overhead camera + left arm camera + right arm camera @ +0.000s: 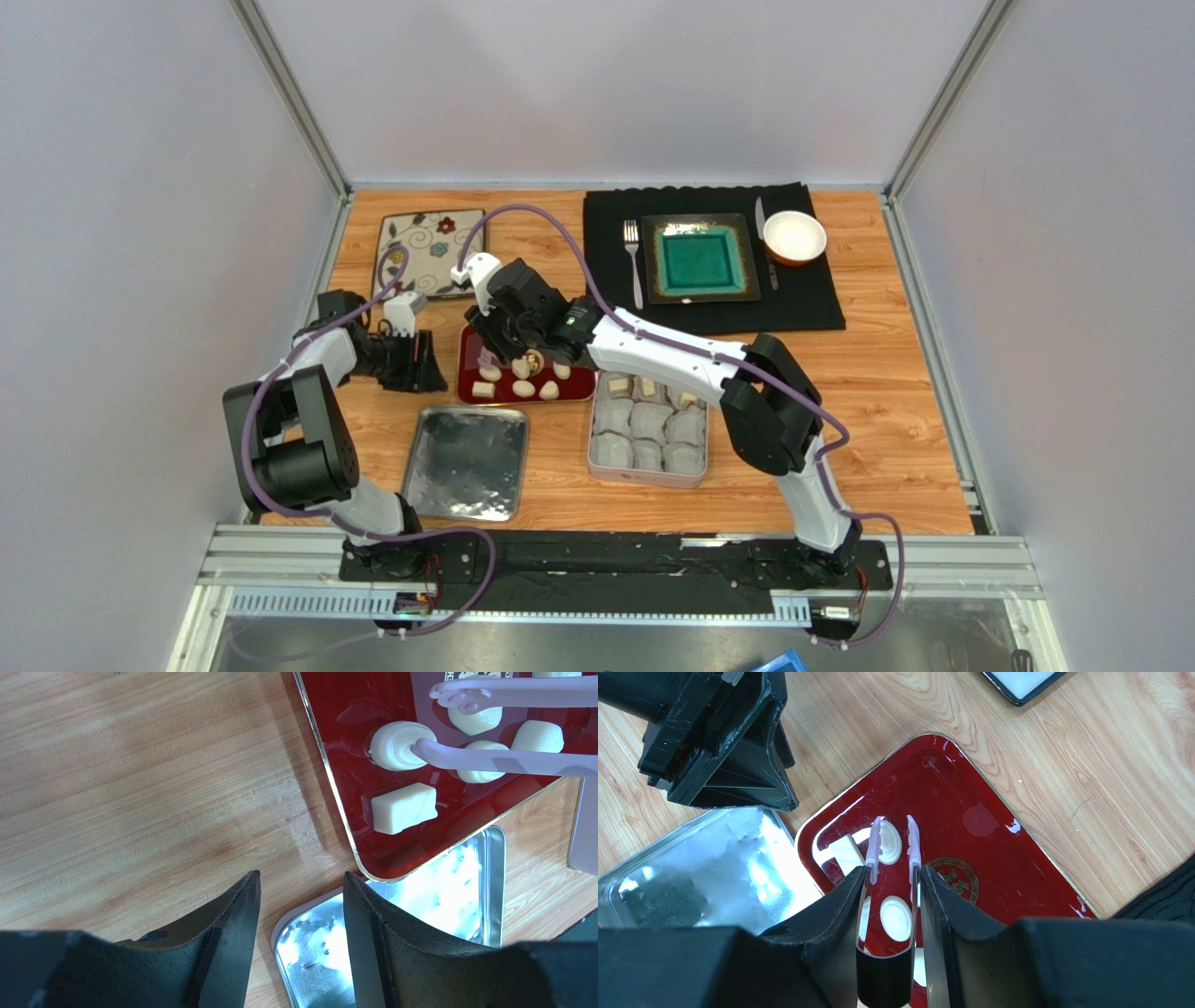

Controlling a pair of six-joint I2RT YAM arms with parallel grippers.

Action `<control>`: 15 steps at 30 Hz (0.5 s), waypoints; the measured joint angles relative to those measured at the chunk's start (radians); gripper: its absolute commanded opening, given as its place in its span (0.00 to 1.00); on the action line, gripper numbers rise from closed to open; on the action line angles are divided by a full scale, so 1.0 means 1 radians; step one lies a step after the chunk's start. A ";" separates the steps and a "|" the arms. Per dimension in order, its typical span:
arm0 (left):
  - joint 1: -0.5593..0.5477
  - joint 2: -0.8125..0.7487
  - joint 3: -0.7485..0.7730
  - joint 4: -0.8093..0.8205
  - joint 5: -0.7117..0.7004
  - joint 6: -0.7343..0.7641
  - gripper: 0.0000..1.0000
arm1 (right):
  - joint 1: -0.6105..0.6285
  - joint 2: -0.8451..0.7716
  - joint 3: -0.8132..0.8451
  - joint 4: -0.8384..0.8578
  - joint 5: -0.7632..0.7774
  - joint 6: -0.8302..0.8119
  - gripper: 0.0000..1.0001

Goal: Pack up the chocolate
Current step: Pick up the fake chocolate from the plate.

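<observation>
**We Are Picking Up a Round Chocolate With the Tongs**

We are working on the pick-up step. The right gripper (pixel 892 875) is squeezing a pair of pale purple tongs (pixel 912 850), so its jaws are closed on the tongs. The two tips of the tongs are standing on either side of one round, swirly chocolate (pixel 889 842). One tip is touching its side. We cannot tell if the tongs are pinching it yet.

That chocolate is sitting on the red tray (pixel 990 840), near a corner. A block-shaped chocolate (pixel 403 807) is lying just beside it, and more round ones are close by.

The left gripper (pixel 300 882) is hanging over the table (pixel 140 777), just beside that corner of the tray. Its jaws are apart and are holding nothing.

The silver box (pixel 647 480) with white paper cups (pixel 648 420) is sitting to the right of the red tray. We are guessing the chocolates are going into those cups. From above we can see chocolates in a few of the cups. The silver lid (pixel 467 462) is lying near the left arm.

For the next move, we are thinking the tongs need a soft squeeze. Too hard, and the smooth round chocolate may pop out sideways. Then it needs a straight lift, a short trip to the right, and a gentle drop into a cup.
</observation>
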 measured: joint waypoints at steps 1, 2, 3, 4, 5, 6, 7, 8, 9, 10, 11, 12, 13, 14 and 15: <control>0.001 0.000 0.000 0.000 0.001 0.000 0.56 | 0.000 0.000 0.000 0.000 -0.001 0.000 0.35; 0.001 0.000 0.000 0.000 0.002 0.000 0.56 | 0.000 0.000 0.000 0.000 -0.003 0.000 0.35; 0.002 0.000 0.000 0.000 0.002 0.000 0.56 | 0.000 0.000 0.000 0.000 -0.005 0.000 0.35; 0.003 0.000 0.000 0.000 0.002 0.000 0.56 | 0.000 0.000 0.000 0.000 -0.006 0.000 0.35; 0.003 0.000 0.001 -0.001 0.002 0.000 0.56 | 0.000 0.000 0.000 0.000 -0.006 0.000 0.35; 0.003 0.000 0.001 -0.001 0.003 0.000 0.56 | 0.000 0.000 0.000 0.000 -0.007 0.000 0.35; 0.003 0.000 0.002 -0.001 0.003 0.000 0.56 | 0.000 0.000 0.000 0.000 -0.007 0.000 0.35; 0.003 0.000 0.002 -0.002 0.003 0.000 0.56 | 0.000 0.000 0.000 0.000 -0.007 0.001 0.35; 0.003 0.000 0.002 -0.002 0.003 0.000 0.56 | 0.000 0.000 0.000 0.000 -0.007 0.001 0.35; 0.003 0.000 0.002 -0.002 0.003 0.000 0.56 | 0.000 0.000 0.000 0.000 -0.007 0.001 0.35; 0.003 0.000 0.002 -0.002 0.003 0.000 0.56 | 0.000 0.000 0.000 -0.001 -0.007 0.001 0.35; 0.003 0.000 0.002 -0.002 0.003 0.000 0.56 | 0.000 0.000 0.000 -0.001 -0.007 0.001 0.35; 0.004 0.000 0.002 -0.002 0.003 0.000 0.56 | 0.000 0.000 0.000 -0.001 -0.007 0.001 0.35; 0.003 0.000 0.002 -0.002 0.003 0.000 0.56 | 0.000 0.000 0.000 -0.001 -0.007 0.001 0.36; 0.003 0.000 0.002 -0.002 0.003 0.000 0.55 | 0.000 0.000 0.000 -0.001 -0.007 0.002 0.36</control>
